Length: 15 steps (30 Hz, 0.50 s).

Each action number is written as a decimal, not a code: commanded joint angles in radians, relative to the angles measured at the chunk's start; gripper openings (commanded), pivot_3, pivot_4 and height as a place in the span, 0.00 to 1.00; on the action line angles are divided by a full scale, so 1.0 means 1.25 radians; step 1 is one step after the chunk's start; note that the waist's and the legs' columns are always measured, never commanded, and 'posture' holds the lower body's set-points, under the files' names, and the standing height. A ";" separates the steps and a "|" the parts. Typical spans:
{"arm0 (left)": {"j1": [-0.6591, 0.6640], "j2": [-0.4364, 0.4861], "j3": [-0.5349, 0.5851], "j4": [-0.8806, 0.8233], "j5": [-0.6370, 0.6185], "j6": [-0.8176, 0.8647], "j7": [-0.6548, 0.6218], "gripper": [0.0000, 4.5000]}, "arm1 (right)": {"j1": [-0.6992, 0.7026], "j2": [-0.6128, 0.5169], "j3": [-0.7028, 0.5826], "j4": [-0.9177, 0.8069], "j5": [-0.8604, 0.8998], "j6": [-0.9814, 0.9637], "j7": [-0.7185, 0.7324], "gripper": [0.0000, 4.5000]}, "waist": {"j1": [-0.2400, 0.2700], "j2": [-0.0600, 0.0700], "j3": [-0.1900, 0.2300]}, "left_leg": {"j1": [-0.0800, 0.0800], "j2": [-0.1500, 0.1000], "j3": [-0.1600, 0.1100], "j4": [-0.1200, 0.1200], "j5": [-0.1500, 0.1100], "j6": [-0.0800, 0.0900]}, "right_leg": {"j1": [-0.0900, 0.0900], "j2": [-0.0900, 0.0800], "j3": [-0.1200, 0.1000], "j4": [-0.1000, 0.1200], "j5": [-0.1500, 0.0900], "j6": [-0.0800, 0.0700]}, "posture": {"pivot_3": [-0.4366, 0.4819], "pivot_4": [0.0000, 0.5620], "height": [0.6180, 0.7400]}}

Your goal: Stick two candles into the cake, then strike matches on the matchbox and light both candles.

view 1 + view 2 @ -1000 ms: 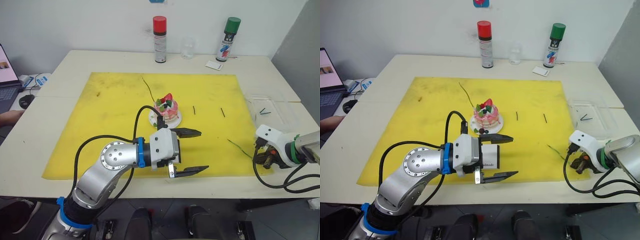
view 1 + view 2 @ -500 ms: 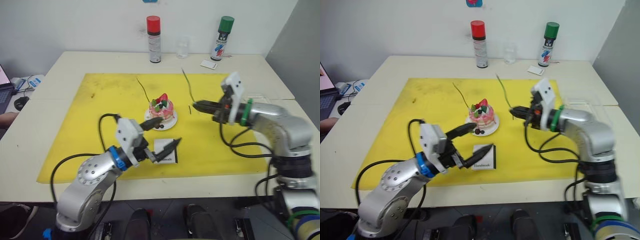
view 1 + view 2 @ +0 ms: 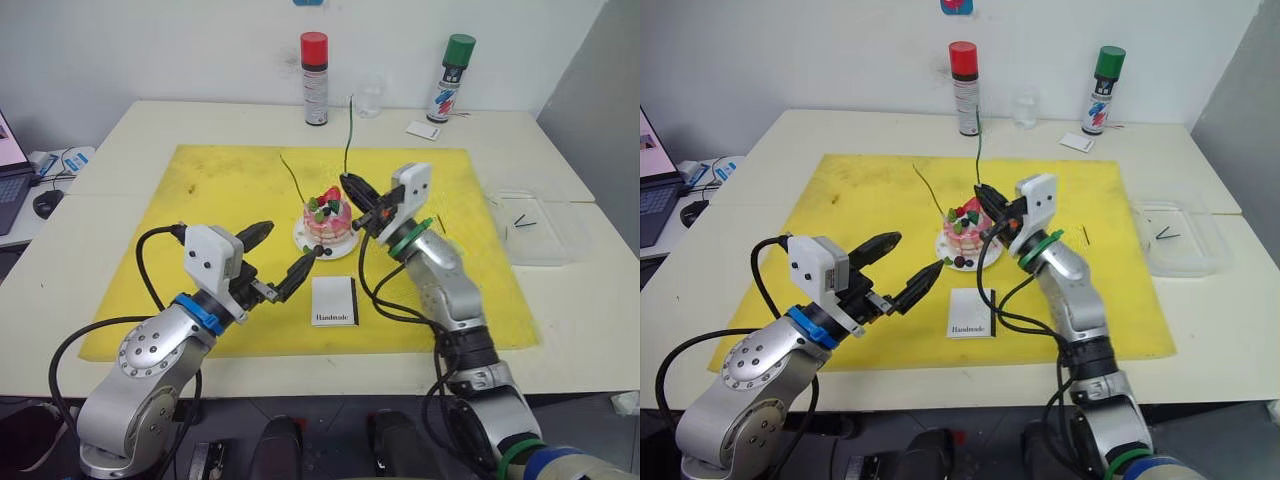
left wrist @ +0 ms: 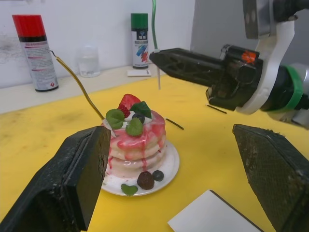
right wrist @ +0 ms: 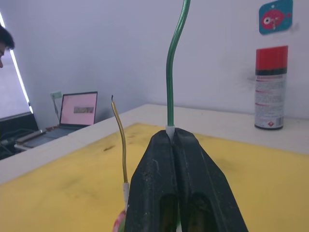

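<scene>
Left eye view: my right gripper point(image 3: 348, 182) pinches a candle point(image 3: 348, 135) above the cake point(image 3: 328, 216); left gripper point(image 3: 283, 257) gapes empty nearby.

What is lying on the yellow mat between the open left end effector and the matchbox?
Nothing: in the left eye view, only bare yellow mat separates the left end effector from the matchbox.

Pink cake point(image 3: 331, 221), green candle point(image 5: 172, 72), yellow mat point(image 3: 200, 210)

Right claw point(image 3: 347, 181) and its candle point(image 3: 348, 128) over the cake point(image 3: 328, 216); open mat point(image 3: 210, 190) to its left.
</scene>
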 commanded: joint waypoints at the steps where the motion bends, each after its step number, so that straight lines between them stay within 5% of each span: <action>1: -0.015 0.013 0.031 -0.012 -0.011 -0.006 0.004 1.00 | -0.015 0.023 0.002 0.041 -0.006 -0.066 -0.009 0.01 | 0.000 0.000 0.000 | 0.000 0.000 0.000 0.000 0.000 0.000 | 0.000 0.000 0.000 0.000 0.000 0.000 | 0.48 0.27 1.00; 15: -0.030 0.037 0.040 -0.015 -0.030 0.000 0.010 1.00 | -0.058 0.024 -0.028 0.142 -0.003 -0.158 -0.043 0.01 | 0.001 0.000 0.000 | 0.000 0.000 0.000 -0.001 0.000 0.000 | 0.000 0.000 0.000 -0.001 -0.001 -0.001 | 0.48 0.27 1.00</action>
